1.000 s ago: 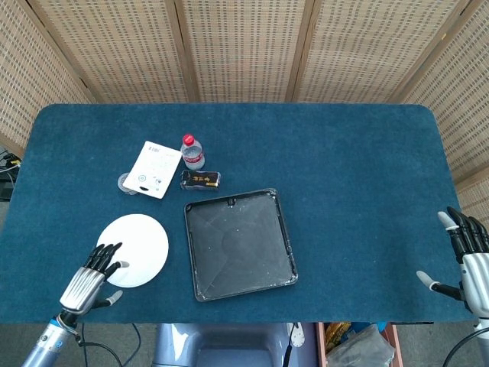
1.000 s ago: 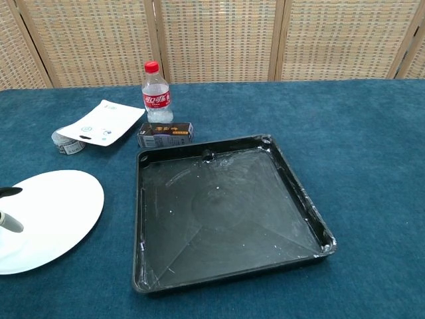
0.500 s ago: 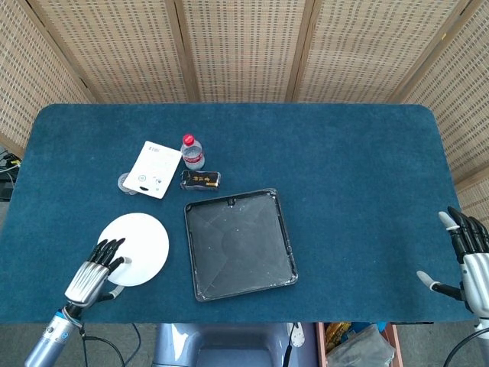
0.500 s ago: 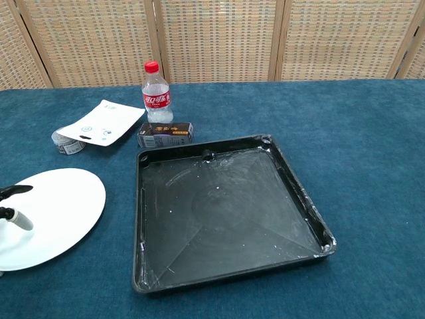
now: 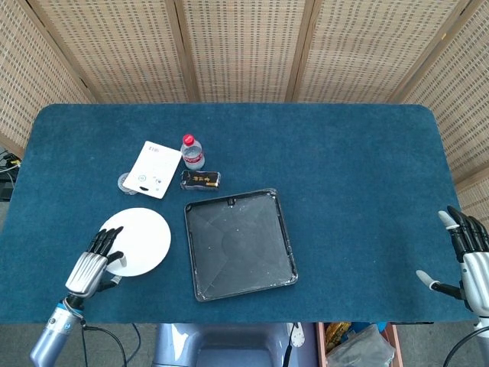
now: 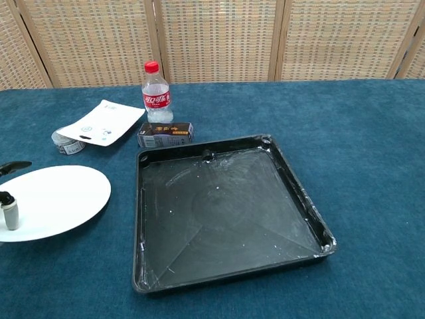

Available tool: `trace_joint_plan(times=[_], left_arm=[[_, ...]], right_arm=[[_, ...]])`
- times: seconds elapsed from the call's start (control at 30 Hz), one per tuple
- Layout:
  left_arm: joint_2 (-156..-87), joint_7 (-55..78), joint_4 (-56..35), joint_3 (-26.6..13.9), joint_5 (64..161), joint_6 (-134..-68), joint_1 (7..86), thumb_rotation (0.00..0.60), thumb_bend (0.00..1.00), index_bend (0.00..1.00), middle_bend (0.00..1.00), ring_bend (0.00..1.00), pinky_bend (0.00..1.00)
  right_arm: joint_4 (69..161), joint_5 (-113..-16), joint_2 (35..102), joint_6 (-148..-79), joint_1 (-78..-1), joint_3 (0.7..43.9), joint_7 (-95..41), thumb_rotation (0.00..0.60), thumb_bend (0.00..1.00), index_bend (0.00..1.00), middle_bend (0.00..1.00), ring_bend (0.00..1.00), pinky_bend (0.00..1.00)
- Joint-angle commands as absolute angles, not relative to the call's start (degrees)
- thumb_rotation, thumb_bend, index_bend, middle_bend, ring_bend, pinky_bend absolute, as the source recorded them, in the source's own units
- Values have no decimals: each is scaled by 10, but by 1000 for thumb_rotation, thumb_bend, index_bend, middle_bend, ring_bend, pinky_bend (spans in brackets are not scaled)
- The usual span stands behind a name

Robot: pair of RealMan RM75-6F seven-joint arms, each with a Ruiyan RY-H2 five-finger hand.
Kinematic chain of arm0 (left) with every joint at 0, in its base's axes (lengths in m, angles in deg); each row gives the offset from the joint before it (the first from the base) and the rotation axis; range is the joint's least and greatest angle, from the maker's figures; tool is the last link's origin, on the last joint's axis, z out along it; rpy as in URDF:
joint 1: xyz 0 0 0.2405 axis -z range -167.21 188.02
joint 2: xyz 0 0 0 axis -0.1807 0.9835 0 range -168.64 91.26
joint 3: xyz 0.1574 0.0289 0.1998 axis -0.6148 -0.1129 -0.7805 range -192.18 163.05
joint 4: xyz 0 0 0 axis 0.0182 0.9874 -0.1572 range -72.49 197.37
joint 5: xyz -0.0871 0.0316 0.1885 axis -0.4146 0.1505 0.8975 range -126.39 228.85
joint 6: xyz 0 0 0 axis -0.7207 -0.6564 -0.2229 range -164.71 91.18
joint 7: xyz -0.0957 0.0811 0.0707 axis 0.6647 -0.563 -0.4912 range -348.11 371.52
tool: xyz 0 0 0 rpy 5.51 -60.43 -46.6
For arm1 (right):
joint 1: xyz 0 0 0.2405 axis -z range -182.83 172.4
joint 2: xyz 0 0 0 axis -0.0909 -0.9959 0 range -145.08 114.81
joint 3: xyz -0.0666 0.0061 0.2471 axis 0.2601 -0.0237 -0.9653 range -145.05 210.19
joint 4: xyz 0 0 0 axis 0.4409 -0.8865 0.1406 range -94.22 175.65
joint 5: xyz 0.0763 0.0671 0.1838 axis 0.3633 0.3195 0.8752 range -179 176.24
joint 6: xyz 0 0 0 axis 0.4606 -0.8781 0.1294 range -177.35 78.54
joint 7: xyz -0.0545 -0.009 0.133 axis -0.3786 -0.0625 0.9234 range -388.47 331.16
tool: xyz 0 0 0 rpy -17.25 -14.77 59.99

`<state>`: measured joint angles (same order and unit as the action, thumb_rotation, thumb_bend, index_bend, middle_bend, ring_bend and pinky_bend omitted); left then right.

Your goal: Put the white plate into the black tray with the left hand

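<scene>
Plate: round white plate (image 5: pixel 139 241) lies on the blue cloth-covered table (image 5: pixel 344 176), just left of the square black plastic tray (image 5: pixel 238 243) and apart from it; in the chest view the plate (image 6: pixel 56 199) looks tilted, its near-left edge up by the hand.
Left hand: metal-backed left hand (image 5: pixel 92 264) with black fingers sits at the plate's near-left rim, fingers pointing away from the robot and laid over the plate's edge; in the chest view the index fingertip (image 6: pixel 9 211) stands on the plate's top face and a dark fingertip shows at the far rim. It pinches the plate's edge.
Left arm: forearm runs down to the lower left corner of the head view, low over the table's front edge.
Right hand: right hand (image 5: pixel 466 256) hangs off the table's right end, fingers apart and pointing up, thumb stretched toward the table, holding nothing.
Tray: black tray (image 6: pixel 226 209) is bare inside, scuffed with pale marks, set slightly askew on the table.
Others: clear plastic bottle with a red cap and label (image 5: pixel 192 152) stands upright beyond the tray; small dark box (image 5: pixel 200 180) lies just before it; flat white pouch (image 5: pixel 153 169) lies to the left, overlapping a small roll of tape (image 6: pixel 66 141).
</scene>
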<state>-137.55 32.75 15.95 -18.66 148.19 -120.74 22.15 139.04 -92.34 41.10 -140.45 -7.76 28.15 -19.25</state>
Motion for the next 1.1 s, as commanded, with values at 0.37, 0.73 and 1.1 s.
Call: trace_joint_plan(times=[0.37,0.73,1.1], left_arm=[[-1295,382,19,-99,1467,-1317,253,600,456,747,0,0,0],[-1234,309,-151,-72,1509,-1316,302,600,457,759,0,0,0],[-1334,223,-140,-84,1547,-1173,416,600,457,763,0,0,0]], right_arm=[[1392,-927,413,-1406,-78,282,-196,600,0,0,0,0,0],[1396,-927,414,-1406,-78,282,-205,600,0,0,0,0,0],[1400,-922,417,-1408,-77,280,-214,600,0,0,0,0,0]])
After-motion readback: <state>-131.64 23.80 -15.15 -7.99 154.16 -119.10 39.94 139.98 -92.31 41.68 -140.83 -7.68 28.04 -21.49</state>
